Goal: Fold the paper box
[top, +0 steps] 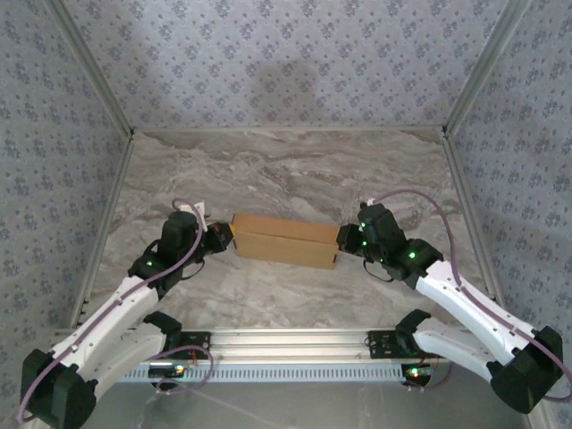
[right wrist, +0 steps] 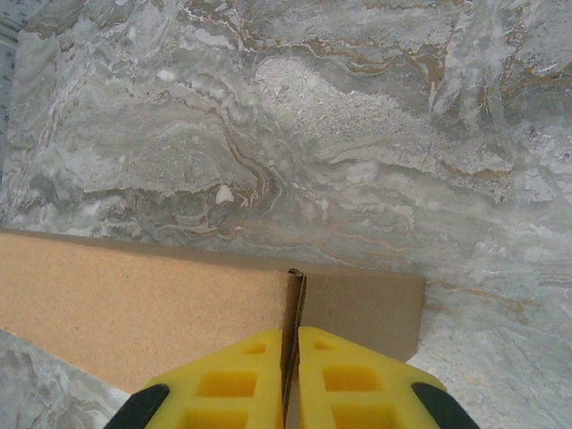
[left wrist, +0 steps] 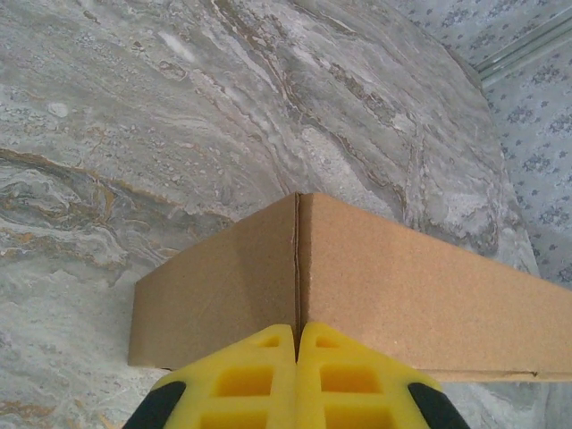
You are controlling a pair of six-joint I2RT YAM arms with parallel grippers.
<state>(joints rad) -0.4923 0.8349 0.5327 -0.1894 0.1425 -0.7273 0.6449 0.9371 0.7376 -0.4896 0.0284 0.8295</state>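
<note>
Low in the top view, the white left arm and right arm reach up from the bottom corners. The left fingers are pressed together at the left end corner of the paper box. The right fingers pinch a thin card edge at its right end. The tan box lies in the middle of the marbled surface, with flowery walls behind.
</note>
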